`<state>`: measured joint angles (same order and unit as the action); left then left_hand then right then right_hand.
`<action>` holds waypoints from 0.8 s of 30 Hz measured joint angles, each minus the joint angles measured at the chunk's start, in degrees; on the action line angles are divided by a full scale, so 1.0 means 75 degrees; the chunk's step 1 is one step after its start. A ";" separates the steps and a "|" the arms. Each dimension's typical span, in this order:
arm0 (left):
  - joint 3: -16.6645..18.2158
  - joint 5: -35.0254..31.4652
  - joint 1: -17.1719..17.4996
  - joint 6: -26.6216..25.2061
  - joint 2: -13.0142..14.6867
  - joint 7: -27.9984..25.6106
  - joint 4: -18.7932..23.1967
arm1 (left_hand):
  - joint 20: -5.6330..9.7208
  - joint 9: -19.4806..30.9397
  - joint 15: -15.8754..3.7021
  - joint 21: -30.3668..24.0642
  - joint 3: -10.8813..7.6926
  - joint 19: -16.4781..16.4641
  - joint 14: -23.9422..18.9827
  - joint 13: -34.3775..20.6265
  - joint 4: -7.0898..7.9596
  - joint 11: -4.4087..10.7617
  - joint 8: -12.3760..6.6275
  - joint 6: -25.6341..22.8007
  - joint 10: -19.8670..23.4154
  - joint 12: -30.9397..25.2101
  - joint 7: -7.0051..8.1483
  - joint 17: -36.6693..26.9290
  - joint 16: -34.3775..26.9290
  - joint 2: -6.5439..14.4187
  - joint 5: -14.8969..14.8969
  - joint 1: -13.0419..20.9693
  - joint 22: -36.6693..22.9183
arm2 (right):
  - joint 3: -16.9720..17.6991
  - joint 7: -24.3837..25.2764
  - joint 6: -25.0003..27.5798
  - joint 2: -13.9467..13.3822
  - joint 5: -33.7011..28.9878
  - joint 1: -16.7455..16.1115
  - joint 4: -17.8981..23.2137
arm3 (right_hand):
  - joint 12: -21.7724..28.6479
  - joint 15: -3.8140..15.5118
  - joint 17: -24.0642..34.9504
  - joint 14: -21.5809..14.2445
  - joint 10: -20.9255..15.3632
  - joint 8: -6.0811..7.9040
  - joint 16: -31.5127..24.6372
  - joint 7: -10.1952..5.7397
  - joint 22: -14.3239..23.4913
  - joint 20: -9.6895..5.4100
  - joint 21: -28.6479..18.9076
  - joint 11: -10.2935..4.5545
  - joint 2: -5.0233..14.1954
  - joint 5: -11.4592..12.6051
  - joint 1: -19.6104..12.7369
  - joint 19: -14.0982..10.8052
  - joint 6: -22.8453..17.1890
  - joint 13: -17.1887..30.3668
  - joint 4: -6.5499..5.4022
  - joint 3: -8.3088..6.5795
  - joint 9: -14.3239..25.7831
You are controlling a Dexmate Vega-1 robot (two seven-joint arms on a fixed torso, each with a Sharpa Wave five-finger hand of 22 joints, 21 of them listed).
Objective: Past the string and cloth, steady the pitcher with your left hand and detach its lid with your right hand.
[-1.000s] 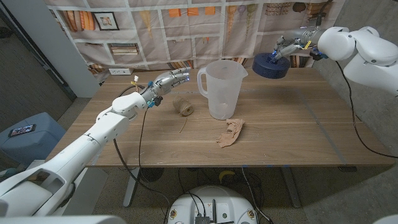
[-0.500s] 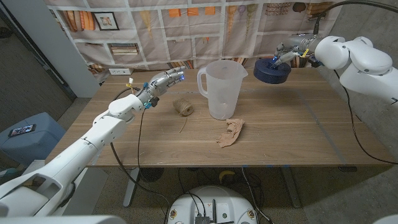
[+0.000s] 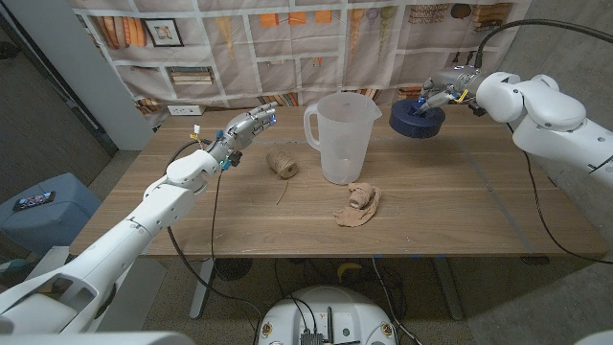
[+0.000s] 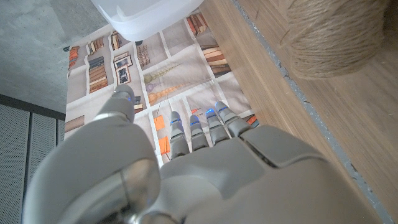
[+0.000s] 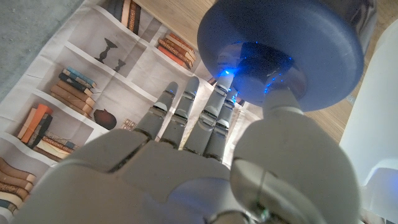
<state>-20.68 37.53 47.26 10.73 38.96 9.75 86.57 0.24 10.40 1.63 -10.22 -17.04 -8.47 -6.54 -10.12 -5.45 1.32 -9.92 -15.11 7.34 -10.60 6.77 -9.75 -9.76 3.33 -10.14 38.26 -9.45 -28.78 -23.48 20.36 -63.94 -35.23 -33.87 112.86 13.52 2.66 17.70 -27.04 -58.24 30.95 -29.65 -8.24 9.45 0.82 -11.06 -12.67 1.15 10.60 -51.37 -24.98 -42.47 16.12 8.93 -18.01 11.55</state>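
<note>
Lid (image 3: 416, 119) off – we hold it pinched in right hand (image 3: 442, 80), well above table's far edge | pitcher (image 3: 342, 137) open | left hand (image 3: 244, 127) spread, empty – only set-down remains

Translucent, frosted white plastic on the pitcher (image 3: 342, 137), smooth with a soft sheen. Matt dark blue plastic on the lid (image 3: 416, 119), faintly glossy where blue light strikes it. Rough, fibrous tan twine wound into the ball of string (image 3: 281, 163). Soft, crumpled tan cloth (image 3: 358, 205), matt. Brown wood grain on the table (image 3: 450, 192), smooth, satin finish. Glossy white shell on both arms; smooth grey metal-look plastic on the left hand (image 3: 245, 128) and right hand (image 3: 442, 83). Printed fabric backdrop (image 3: 287, 48), lightly creased.
</note>
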 measured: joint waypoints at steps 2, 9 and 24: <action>0.0003 0.0017 0.0004 0.0024 -0.0004 -0.0040 -0.0003 | 0.0002 0.0000 0.0029 0.0000 0.0020 0.0001 0.0089 0.0000 0.0020 0.0000 0.0000 0.0052 0.0000 0.0000 0.0052 0.0000 0.0000 0.0028 0.0000 -0.0085 0.0000 | -0.0027 0.0007 0.0002 0.0031 -0.0010 -0.0032 -0.0024 | 0.0000 0.0000 0.0000 0.0000 0.0000 0.0014 0.0000 0.0000 0.0000 0.0000 0.0000 0.0000 0.0000 -0.0002 0.0000 0.0000 0.0000 0.0000 0.0000 0.0000 0.0000; 0.0079 0.0068 0.0110 0.0066 -0.0069 -0.0201 -0.0031 | 0.0053 0.0000 0.0054 0.0000 0.0099 0.0053 0.0218 0.0000 0.0099 0.0110 0.0000 0.0254 -0.0138 0.0000 0.0041 0.0000 0.0000 0.0055 0.0000 -0.0338 0.0000 | -0.0123 0.0138 0.0055 0.0138 -0.0210 -0.0122 -0.0127 | 0.0000 0.0042 0.0000 -0.0042 0.0000 0.0043 0.0000 0.0000 0.0000 0.0000 0.0000 0.0000 0.0000 -0.0005 0.0000 0.0001 0.0000 -0.0001 0.0001 0.0001 0.0000; 0.0196 0.0092 0.0289 0.0079 -0.0131 -0.0490 0.0033 | 0.0070 -0.0029 0.0017 0.0000 0.0160 0.0152 0.0370 -0.0001 0.0210 0.0133 0.0000 0.0484 -0.0255 0.0001 -0.0077 0.0001 0.0000 0.0229 0.0000 -0.0688 0.0000 | -0.0300 0.0338 0.0177 0.0307 -0.0593 -0.0214 -0.0287 | -0.0065 -0.0001 -0.0001 -0.0083 0.0031 0.0042 0.0000 0.0000 0.0000 -0.0042 0.0000 -0.0031 0.0000 -0.0032 0.0000 -0.0041 0.0000 -0.0002 0.0002 0.0002 0.0000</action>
<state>-19.21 38.22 49.43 11.33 37.98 6.08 86.81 0.77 10.18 1.76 -10.22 -15.84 -7.34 -3.76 -10.13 -3.87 2.32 -9.93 -11.48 5.43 -10.60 6.19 -9.74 -9.76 5.05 -10.14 33.10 -9.45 -31.03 -20.95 21.69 -61.64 -39.68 -35.47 110.71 13.03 2.66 17.69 -27.66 -58.00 31.26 -29.65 -8.24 9.45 0.50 -11.06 -12.91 1.15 10.36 -51.37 -25.29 -42.47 16.11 8.95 -18.00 11.55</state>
